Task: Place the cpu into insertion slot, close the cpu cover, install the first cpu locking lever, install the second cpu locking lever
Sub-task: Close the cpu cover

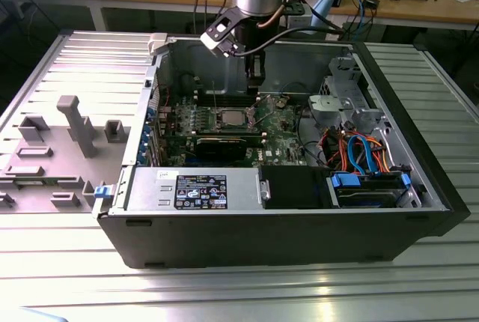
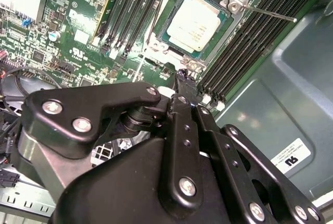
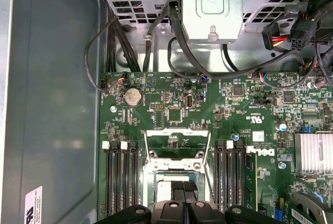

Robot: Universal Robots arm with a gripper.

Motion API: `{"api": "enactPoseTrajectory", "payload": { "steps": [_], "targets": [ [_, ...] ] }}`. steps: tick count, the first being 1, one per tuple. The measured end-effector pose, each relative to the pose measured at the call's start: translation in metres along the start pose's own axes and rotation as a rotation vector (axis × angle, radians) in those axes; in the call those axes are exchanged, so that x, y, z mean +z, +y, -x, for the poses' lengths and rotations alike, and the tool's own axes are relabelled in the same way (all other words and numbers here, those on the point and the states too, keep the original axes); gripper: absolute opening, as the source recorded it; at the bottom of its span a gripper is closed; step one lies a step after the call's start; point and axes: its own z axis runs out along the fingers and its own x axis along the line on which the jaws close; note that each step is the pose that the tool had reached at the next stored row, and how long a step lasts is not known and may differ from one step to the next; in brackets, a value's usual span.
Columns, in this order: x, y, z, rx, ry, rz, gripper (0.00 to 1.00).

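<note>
Gripper (image 2: 182, 78) fingers are drawn fully together, tip against tip, and the black linkage arms converge on the closed tips. The tips hang just beside one corner of the insertion slot (image 2: 165, 13); contact with it cannot be confirmed. The cpu (image 2: 193, 24) sits in the slot just ahead of the fingertips. It is a flat square with a dull silver top and a thin green edge. The cpu cover (image 3: 177, 131), a thin silver frame, lies on the same side of the slot as the gripper, and green board shows through its cutout. One locking lever (image 2: 268, 14), a slim steel rod, projects free over the black memory slots (image 2: 250, 31).

Exterior view, left to right:
- a grey moulded tray (image 1: 67, 135), well apart from the gripper
- the black steel case (image 1: 299, 240), enclosing the gripper
- a pressed-metal drive cage (image 1: 344, 105) with orange and blue cables (image 1: 363, 153), beyond the gripper
</note>
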Motion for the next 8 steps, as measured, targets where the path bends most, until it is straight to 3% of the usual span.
{"api": "enactPoseTrajectory", "payload": {
  "steps": [8],
  "targets": [
    [0.0, 0.0005, 0.0, 0.0, -0.0001, -0.0003, 0.11]
  ]
}}
